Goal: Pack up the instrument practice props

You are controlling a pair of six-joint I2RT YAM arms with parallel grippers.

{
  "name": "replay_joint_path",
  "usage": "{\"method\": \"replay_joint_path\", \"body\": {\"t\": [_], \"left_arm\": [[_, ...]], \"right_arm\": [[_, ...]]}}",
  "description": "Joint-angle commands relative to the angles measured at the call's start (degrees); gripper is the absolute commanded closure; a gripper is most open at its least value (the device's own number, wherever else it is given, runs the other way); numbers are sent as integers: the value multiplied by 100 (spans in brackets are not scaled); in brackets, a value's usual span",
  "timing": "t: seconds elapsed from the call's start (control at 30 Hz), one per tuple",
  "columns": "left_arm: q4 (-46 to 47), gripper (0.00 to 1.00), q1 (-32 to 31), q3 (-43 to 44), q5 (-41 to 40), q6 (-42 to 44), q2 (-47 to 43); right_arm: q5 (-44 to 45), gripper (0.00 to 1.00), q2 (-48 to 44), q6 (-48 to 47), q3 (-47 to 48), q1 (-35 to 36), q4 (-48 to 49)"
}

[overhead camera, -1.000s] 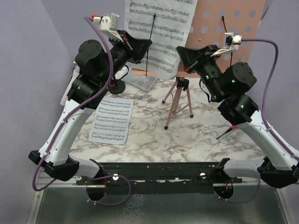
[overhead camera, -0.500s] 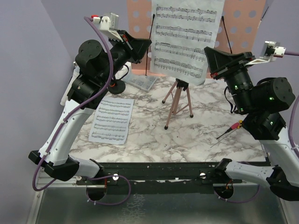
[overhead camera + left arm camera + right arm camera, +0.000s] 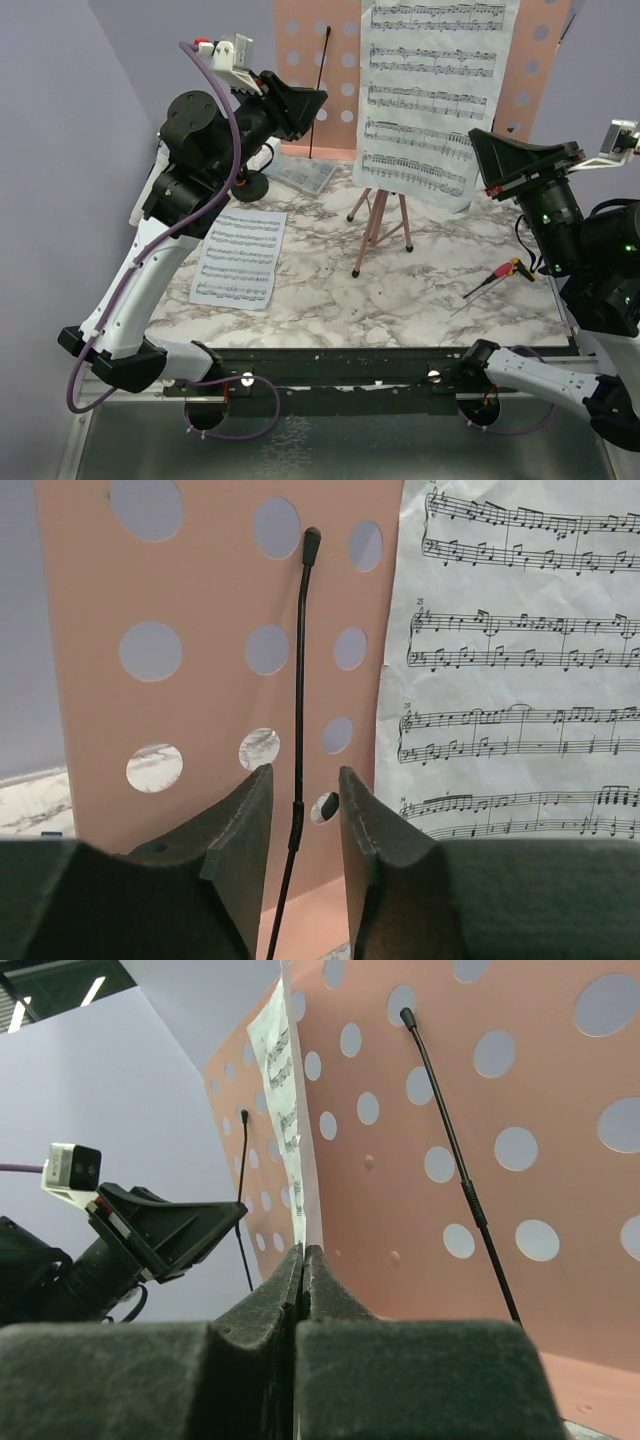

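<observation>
The pink perforated board [image 3: 330, 70] stands on thin pink tripod legs [image 3: 380, 215] at the back. My right gripper [image 3: 480, 142] is shut on the right edge of a white sheet-music page [image 3: 430, 100], held upright in front of the board; the right wrist view shows the page [image 3: 296, 1140] edge-on in the jaws [image 3: 302, 1250]. My left gripper [image 3: 313, 97] is open at the board's left part. A thin black rod [image 3: 298, 680] runs between its fingers [image 3: 305, 775] without touching them. A second page [image 3: 240, 258] lies flat on the table.
A black round base [image 3: 250, 186] sits behind the left arm, beside a grey flat sheet [image 3: 302, 175]. A thin black stick with a red and yellow end [image 3: 495, 280] lies at the right. A second black rod [image 3: 460, 1170] runs up the board. Purple walls close in on both sides.
My right gripper has carried the page rightward and up, uncovering the board's left part. My left gripper has opened around the thin black rod.
</observation>
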Motion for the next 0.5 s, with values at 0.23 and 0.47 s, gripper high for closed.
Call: {"method": "replay_joint_path", "body": {"t": [0.23,0.47], "left_arm": [[-14,40,-19,-851,315,-196,-826],[-11,33,-19,-1321,653,-484,-1237]], "right_arm": [[-50,100,-269,294,-354,28,-484],[-142,100,-345,360,-552,25,-574]]}}
